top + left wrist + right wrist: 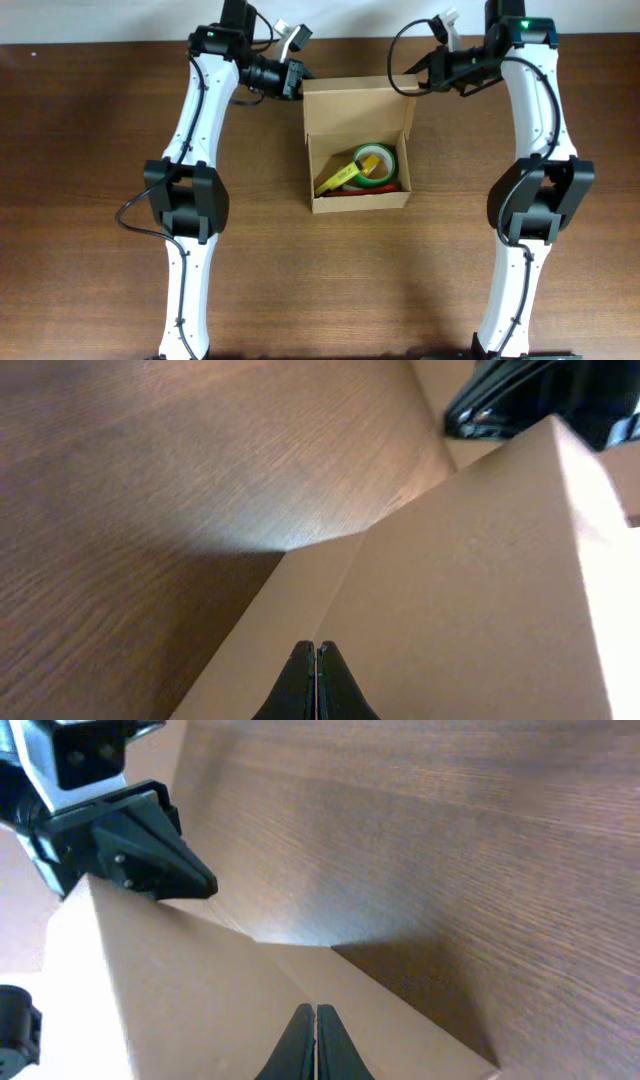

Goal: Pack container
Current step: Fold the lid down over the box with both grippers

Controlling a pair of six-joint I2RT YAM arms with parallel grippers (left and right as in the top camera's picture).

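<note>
Cardboard container (358, 205), tan, plain and rectangular, sits between my two grippers on a dark wood-grain table (100, 120). Its lid flap (355, 105) stands open at the far side, and both grippers are at that flap.

The left gripper (316, 660) has its black fingers pressed together with nothing between them. The flap's matte, slightly fibrous face and one folded edge lie just ahead of the tips. The right gripper (316, 1020) is pressed together too, also empty, with the flap's opposite corner just ahead of it. From each wrist I see the other gripper across the flap. I cannot tell whether either tip touches the card.

Below the grippers, inside the open body, lie a green tape roll (376, 160), a yellow marker (338, 175) and something red (350, 192) that I cannot identify.

I judge the box light and likely to slide on the smooth table if pushed from one side. The walls look thin, stiff along the creases and bendable across the panels. The flap should hinge easily, so I would press on its upper edge near both corners, evenly, rather than pinch it.
</note>
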